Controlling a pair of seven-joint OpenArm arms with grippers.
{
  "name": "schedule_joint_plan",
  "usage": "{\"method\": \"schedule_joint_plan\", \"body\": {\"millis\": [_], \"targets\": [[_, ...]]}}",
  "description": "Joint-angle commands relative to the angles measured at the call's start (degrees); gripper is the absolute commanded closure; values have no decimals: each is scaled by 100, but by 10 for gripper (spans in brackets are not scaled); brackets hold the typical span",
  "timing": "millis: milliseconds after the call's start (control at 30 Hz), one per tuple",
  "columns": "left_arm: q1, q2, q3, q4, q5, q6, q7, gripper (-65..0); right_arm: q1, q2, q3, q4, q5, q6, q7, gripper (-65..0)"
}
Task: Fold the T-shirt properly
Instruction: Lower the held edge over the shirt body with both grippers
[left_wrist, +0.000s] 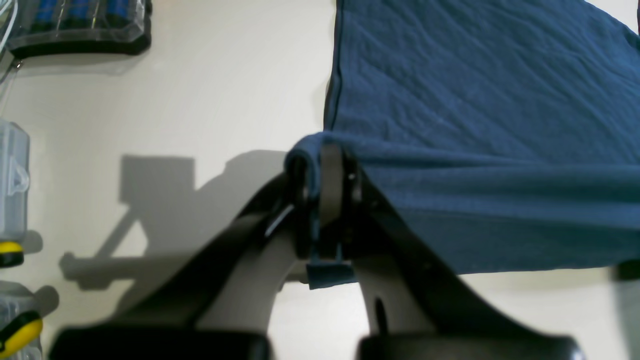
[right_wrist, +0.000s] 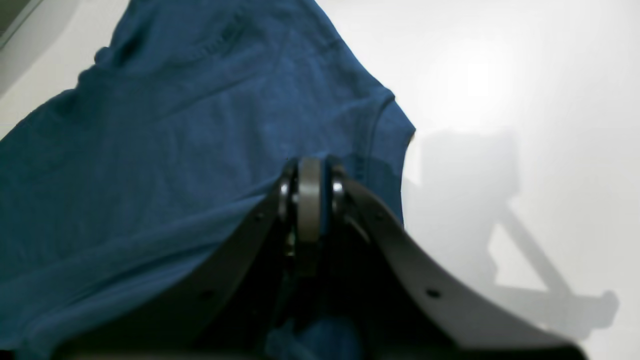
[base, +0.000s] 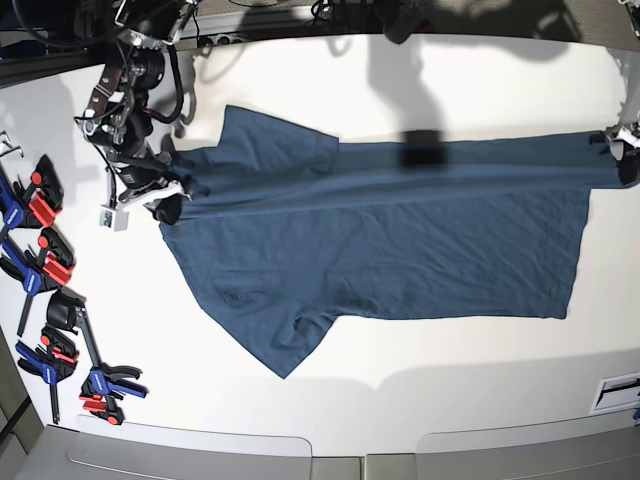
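The dark blue T-shirt (base: 400, 240) lies spread lengthwise across the white table, pulled taut along its far edge between my two grippers. At the left of the base view, my right gripper (base: 170, 203) is shut on the cloth at the shoulder end. The right wrist view shows that right gripper (right_wrist: 311, 172) pinching a fold of the T-shirt (right_wrist: 190, 125) beside a sleeve hem. My left gripper (base: 622, 148) holds the hem partway along, at the far right edge. In the left wrist view the left gripper (left_wrist: 322, 162) is shut on a rolled edge of the T-shirt (left_wrist: 475, 100).
Several red, blue and black clamps (base: 45, 250) lie along the table's left side. Clear plastic boxes (left_wrist: 80, 25) and yellow-tipped tools (left_wrist: 12, 252) sit left of the left gripper. A white label (base: 620, 390) lies near the table's front right edge.
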Motion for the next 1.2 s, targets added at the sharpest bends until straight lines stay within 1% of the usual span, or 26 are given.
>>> {"method": "schedule_joint_plan", "body": {"millis": [0, 100, 267, 433, 767, 900, 1000, 1033, 1133, 1167], "targets": [[-31, -164, -57, 72, -26, 72, -212, 0, 94, 81, 31, 87, -107, -35, 162, 0], [-31, -162, -57, 72, 39, 74, -260, 0, 92, 81, 31, 85, -223, -87, 142, 0], [-31, -162, -57, 72, 120, 74, -295, 0, 90, 81, 33, 85, -579, -496, 59, 0], [-31, -162, -57, 72, 120, 74, -308, 0, 92, 81, 33, 85, -673, -688, 63, 0], [-31, -162, -57, 72, 118, 74, -328, 0, 92, 81, 33, 87, -669, -686, 59, 0], [-31, -168, -4, 72, 122, 74, -195, 0, 92, 81, 33, 85, -669, -686, 61, 0], [-33, -175, 225, 72, 125, 76, -31, 0, 92, 81, 33, 85, -667, -686, 61, 0], [-31, -175, 319, 72, 160, 98, -33, 0, 92, 79, 33, 85, -667, -686, 61, 0], [-76, -175, 570, 70, 468, 505, -83, 0, 92, 81, 33, 85, -669, -686, 61, 0], [-111, -175, 629, 70, 575, 570, -90, 0, 92, 81, 33, 87, -669, -686, 61, 0]]}}
